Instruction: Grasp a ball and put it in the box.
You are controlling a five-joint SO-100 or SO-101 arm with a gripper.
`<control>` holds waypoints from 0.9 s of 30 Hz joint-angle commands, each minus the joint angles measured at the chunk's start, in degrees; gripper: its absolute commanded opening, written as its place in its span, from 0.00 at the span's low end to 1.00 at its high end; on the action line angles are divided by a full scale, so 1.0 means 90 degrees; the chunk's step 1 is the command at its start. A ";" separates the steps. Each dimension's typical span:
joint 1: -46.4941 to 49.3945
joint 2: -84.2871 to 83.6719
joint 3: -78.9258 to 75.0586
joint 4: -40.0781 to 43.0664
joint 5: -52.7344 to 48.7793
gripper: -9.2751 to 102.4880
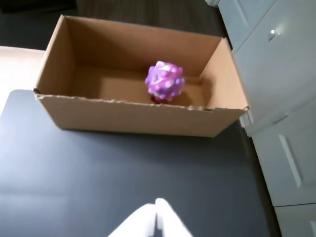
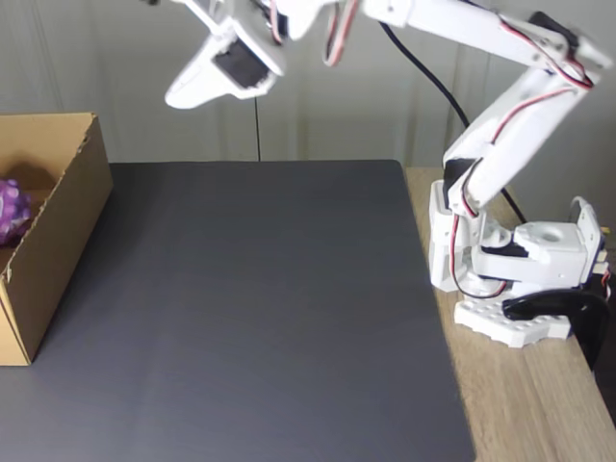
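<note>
The knobbly pink, purple and white ball [image 1: 165,81] lies inside the brown cardboard box [image 1: 133,117], on its floor close to the near wall and right of centre. In the fixed view the box [image 2: 60,231] stands at the left edge of the mat, and a sliver of the ball [image 2: 10,212] shows inside it. My gripper [image 1: 156,219] hangs above the mat, short of the box, with its white fingers pressed together and nothing between them. The fixed view shows the gripper [image 2: 181,96] high up, to the right of the box.
A dark grey mat [image 2: 260,308] covers most of the wooden table [image 2: 539,414]. The arm's white base [image 2: 510,279] is clamped at the right. White cabinet drawers [image 1: 276,74] stand just past the box's right end in the wrist view.
</note>
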 commanded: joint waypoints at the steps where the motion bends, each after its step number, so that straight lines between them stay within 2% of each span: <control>1: 0.0234 0.0762 0.0713 -0.0312 -0.0068 0.09; 4: 0.0273 0.1162 0.1426 -0.0566 -0.0098 0.09; 16: -0.0098 0.1338 0.3076 -0.0586 -0.0752 0.08; 21: -0.0234 0.2021 0.4482 -0.1094 -0.1045 0.08; 27: -0.0088 0.3184 0.5625 -0.0967 -0.1113 0.08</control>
